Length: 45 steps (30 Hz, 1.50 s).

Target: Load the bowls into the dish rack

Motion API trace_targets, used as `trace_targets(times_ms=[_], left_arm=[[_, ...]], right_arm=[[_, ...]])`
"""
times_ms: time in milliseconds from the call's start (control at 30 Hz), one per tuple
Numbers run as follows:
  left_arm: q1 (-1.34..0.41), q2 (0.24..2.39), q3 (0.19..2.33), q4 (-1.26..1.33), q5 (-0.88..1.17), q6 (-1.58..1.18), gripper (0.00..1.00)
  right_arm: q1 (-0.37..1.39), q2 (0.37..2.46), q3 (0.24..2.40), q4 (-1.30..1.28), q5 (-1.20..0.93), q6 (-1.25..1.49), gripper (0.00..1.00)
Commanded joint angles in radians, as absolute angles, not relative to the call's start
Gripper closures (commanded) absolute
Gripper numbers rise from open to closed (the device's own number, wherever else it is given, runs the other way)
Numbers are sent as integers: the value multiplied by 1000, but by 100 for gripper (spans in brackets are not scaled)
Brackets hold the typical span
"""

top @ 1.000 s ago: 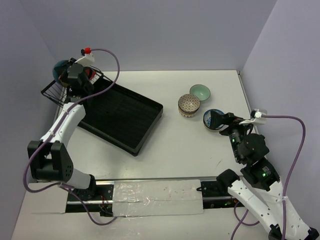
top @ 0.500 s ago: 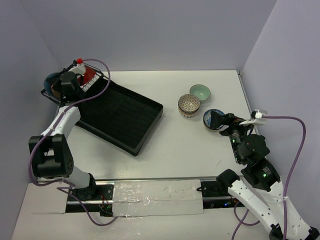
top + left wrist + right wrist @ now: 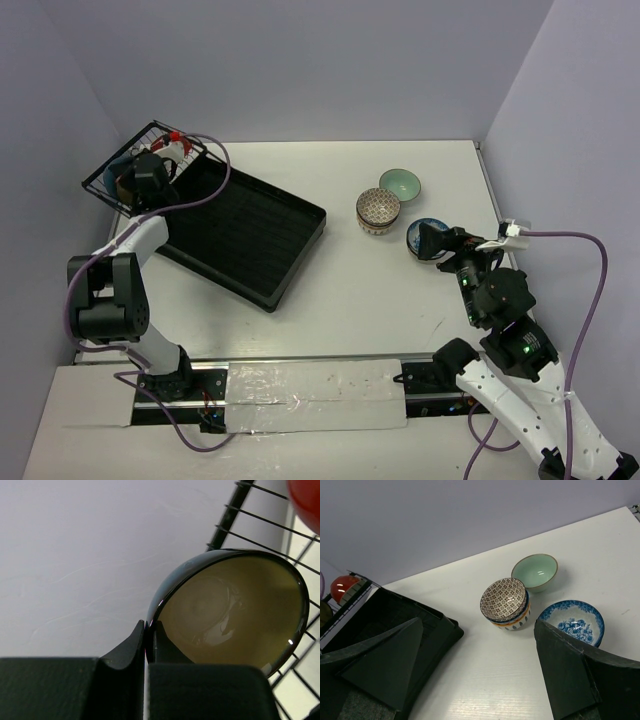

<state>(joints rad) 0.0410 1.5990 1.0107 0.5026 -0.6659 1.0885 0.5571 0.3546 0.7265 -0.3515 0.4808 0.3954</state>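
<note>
I am watching the left gripper [image 3: 148, 630] pinching the rim of a dark-glazed round ceramic bowl with an olive-cream inside [image 3: 235, 610]. Its two fingers are clamped tight, with the bowl's wall between them. In the overhead view this is happening at the upper left, over the black wire basket [image 3: 112, 170] at the end of the black ribbed plastic dish rack tray [image 3: 240, 230]. The wrist view is showing basket wires behind the bowl's right side and bare wall behind its left. From that I am judging it to be hanging near the basket's outer edge. Whether it is resting on anything I cannot tell.

That is what is worrying me. If I am letting go here, the bowl may be tipping over the basket's rim and dropping outside it. The grip is taking only a thin bite of rim, so the bowl could also be swinging or slipping while I am lowering it. A plain red bowl [image 3: 307, 500] is sitting at the upper right of the wrist frame, near enough to get knocked.

The right gripper [image 3: 477, 625] is hanging wide open, grasping nothing. A blue-and-white floral bowl [image 3: 571, 621] is lying just beside its right finger. A lattice-patterned bowl [image 3: 503, 599], stacked on another, and a mint green bowl [image 3: 535, 572] are waiting above it in the frame. A careless reach there could be shoving that stack.
</note>
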Motion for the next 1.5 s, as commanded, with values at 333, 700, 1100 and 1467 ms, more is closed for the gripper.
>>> trace_targets(times_ms=[333,700,1100,1467], left_arm=[[8,1543,942,620,-684,1135,98],[-80,1509,897,554,-724,1085,96],[-138,1503,887,427,-732,953,87],[-192,1560,949,287,-762,838,83]], right_arm=[[569,342,718,-302,477,393,0],[569,331,718,-298,466,396,0],[569,324,716,-298,459,397,0],[569,328,718,-298,465,397,0]])
